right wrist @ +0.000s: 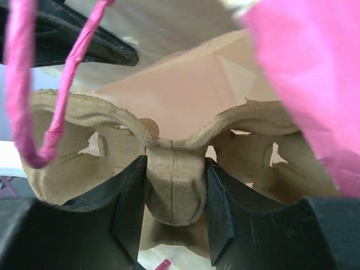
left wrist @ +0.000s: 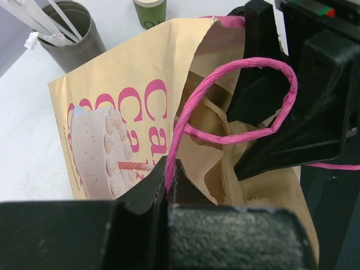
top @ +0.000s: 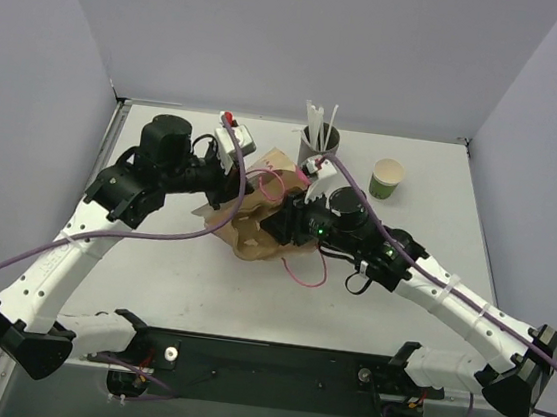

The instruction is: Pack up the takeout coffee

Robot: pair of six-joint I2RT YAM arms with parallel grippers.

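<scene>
left gripper [left wrist: 169, 171] is pinched shut on the pink handle [left wrist: 236, 70] of the paper bag [left wrist: 112, 84], and my guess is it's lifting that lip so the mouth gapes for loading. in the middle, the pulp carrier [right wrist: 73, 109] sits right at the bag's mouth, with the right gripper [right wrist: 175, 185] clamped on its centre post, which looks like the sturdiest bit to push by. the takeout coffee itself i can't find in any view, and the carrier wells that show look empty. the held handle's pink loop hangs just beside the carrier's left rim, so that could snag. the grey straw cylinder [top: 316, 158] stands close behind the bag, and the green cup with the cream inside [top: 386, 181] sits further right, well apart. there's open table [top: 170, 277] on the near side.
</scene>
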